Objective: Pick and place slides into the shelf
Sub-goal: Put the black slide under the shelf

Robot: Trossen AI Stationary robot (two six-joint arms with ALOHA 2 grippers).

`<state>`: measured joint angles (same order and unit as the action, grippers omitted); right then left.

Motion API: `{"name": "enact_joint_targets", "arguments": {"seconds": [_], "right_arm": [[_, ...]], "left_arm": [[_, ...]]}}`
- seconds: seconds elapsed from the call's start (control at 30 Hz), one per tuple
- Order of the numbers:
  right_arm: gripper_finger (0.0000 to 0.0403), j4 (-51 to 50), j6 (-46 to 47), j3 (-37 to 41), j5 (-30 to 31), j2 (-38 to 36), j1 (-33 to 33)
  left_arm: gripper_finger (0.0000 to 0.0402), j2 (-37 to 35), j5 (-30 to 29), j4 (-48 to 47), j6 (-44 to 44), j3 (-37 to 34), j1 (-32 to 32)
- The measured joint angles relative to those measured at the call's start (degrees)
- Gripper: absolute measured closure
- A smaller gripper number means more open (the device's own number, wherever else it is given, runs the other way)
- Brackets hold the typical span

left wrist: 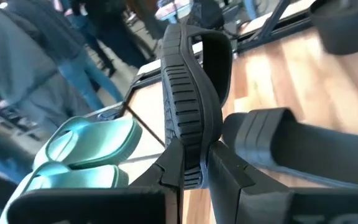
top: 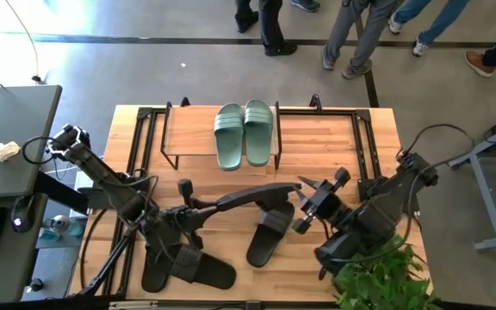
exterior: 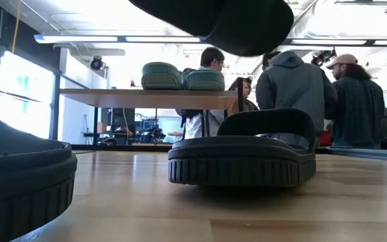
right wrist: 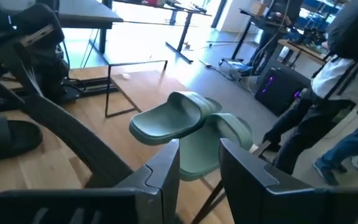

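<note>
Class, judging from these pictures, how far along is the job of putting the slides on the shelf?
Done: the green pair sits on the shelf. In hand: the left gripper holds one black slide in the air. Left: three black slides on the table. The right gripper hovers empty, open.

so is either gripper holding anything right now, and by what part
The left gripper grips a black slide by its sole edge, lifted above the table. The right gripper is open and holds nothing.
</note>
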<state>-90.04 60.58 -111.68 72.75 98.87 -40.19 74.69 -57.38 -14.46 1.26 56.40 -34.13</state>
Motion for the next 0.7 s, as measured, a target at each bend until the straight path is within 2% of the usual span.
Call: {"name": "enact_joint_targets", "arguments": {"seconds": [0.23,0.53,0.63,0.7], "right_arm": [[0.03,0.02,-3.57,0.07,-5.09,-5.44,-0.7],[0.03,1.54,-5.18,0.07,-8.91,-10.24,0.66],[0.03,9.26,-12.79,0.09,-12.22,-9.92,2.09],[0.03,19.7,-24.09,0.09,-15.15,-9.23,3.97]], "left_arm": [[0.0368,-5.46,5.69,-0.69,2.56,0.0,-0.07],[0.0371,-10.36,5.8,-0.8,6.05,0.0,0.0],[0.0372,-11.79,5.79,-0.79,6.47,0.0,0.02],[0.0372,-12.5,5.68,-0.78,6.49,0.0,0.02]]}}
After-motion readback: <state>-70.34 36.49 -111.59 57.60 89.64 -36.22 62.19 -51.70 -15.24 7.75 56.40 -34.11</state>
